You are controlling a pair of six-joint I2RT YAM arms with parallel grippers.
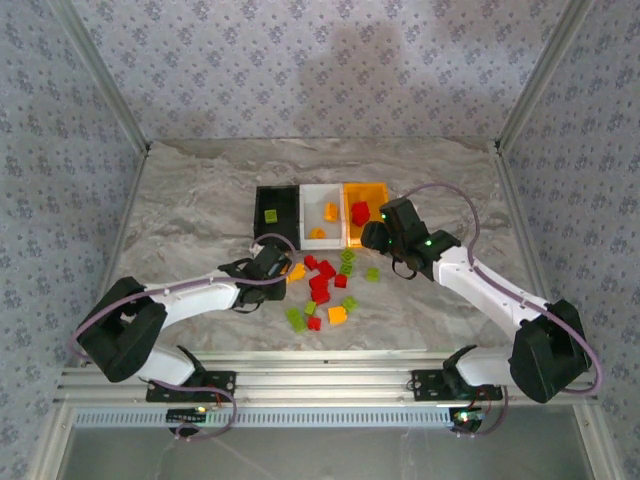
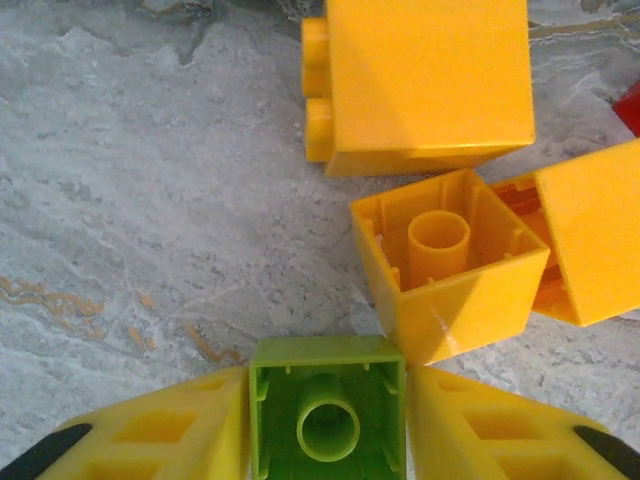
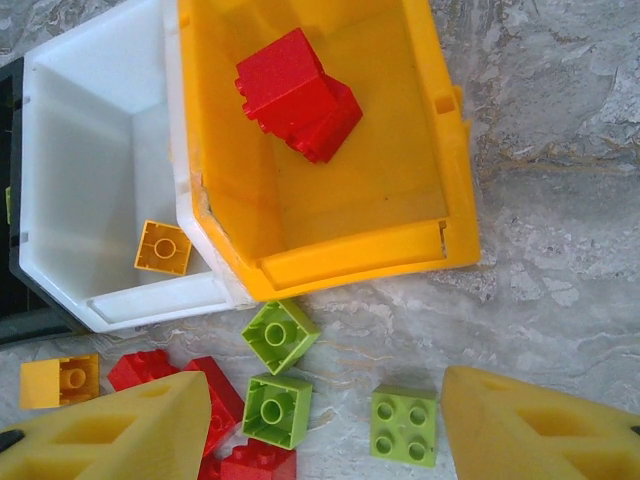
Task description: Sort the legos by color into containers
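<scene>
Green brick [image 2: 327, 425] clamped between left gripper [image 2: 327, 395] jaws, hollow side showing.
Black bin [image 1: 282, 200] lies just ahead of them; right gripper [image 3: 325, 400] open, farther off.

Glossy smooth plastic legos [image 2: 430, 80], shiny plastic orange-yellow bin [image 3: 350, 255], matt veined stone-look table [image 2: 150, 200], matt yellow fingers [image 2: 480, 430]

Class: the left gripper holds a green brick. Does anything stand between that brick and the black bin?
Nothing visible does. In the top view the left gripper with its green brick sits just short of the black bin. The yellow-orange bricks lie off to its right.
</scene>
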